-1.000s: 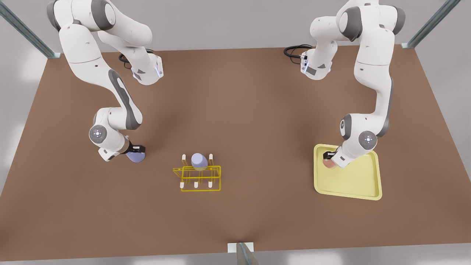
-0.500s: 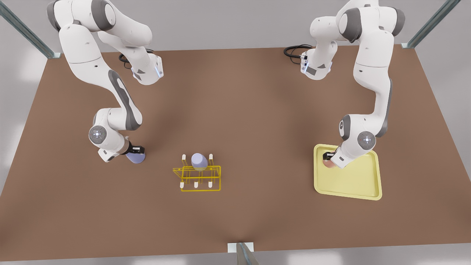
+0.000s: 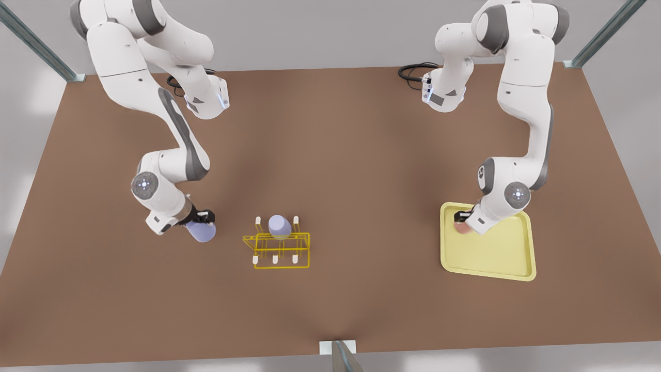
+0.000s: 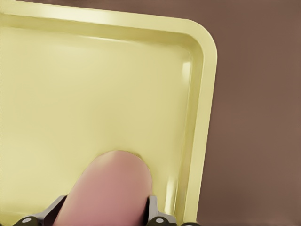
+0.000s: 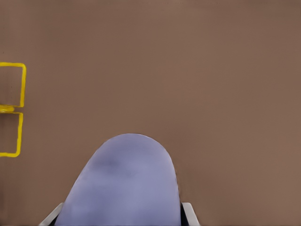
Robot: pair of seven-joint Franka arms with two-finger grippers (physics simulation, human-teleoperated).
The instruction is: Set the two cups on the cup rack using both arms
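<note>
gripping pale pink tapered cup (image 3: 461, 229), left gripper (image 3: 459, 223) sits closed on it at corner of pale yellow flat tray (image 3: 496, 258). right gripper (image 3: 202, 219) clamps pale lavender cup (image 3: 202, 231), seemingly off brown table (image 3: 361, 170), near bright yellow wire rack (image 3: 279, 248). second lavender cup (image 3: 279, 226) rests on rack peg.

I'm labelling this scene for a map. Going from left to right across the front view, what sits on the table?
Lavender cup held in the right gripper → yellow cup rack carrying a second lavender cup → pink cup in the left gripper → pale yellow tray.
</note>
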